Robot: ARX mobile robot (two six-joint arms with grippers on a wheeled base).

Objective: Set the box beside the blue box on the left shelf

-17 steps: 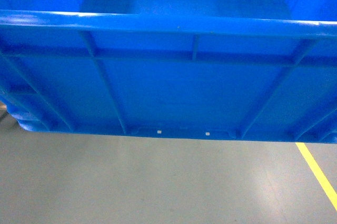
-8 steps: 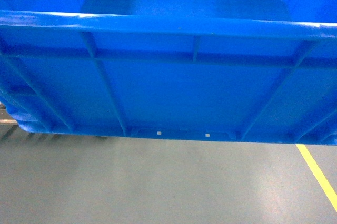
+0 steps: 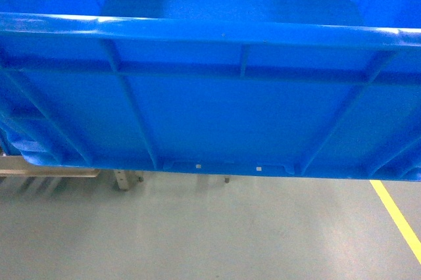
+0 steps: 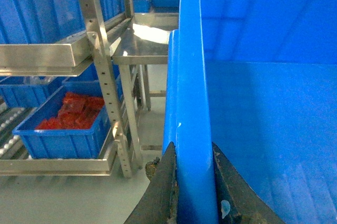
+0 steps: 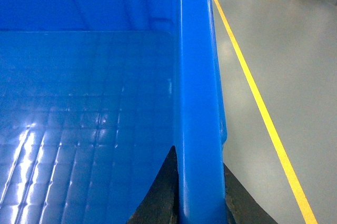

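The box (image 3: 210,109) is a large bright-blue crate that fills most of the head view, held off the floor with its ribbed side wall facing me. My left gripper (image 4: 194,153) is shut on the box's (image 4: 253,119) left rim, one finger on each side of the rim. My right gripper (image 5: 198,158) is shut the same way on the right rim of the box (image 5: 79,103). The left shelf (image 4: 9,129), with white rollers, stands to the left. On it sits a blue box (image 4: 63,129) holding red pieces.
More blue boxes (image 4: 37,13) stand on the upper level of the metal rack (image 4: 102,71). A steel table (image 4: 142,48) stands behind the rack. Rack feet (image 3: 125,178) show under the held box. A yellow floor line (image 3: 398,217) runs on the right over grey floor.
The rack's rail and feet have come into sight under the box's lower left corner. Both grips on the box stay the same.
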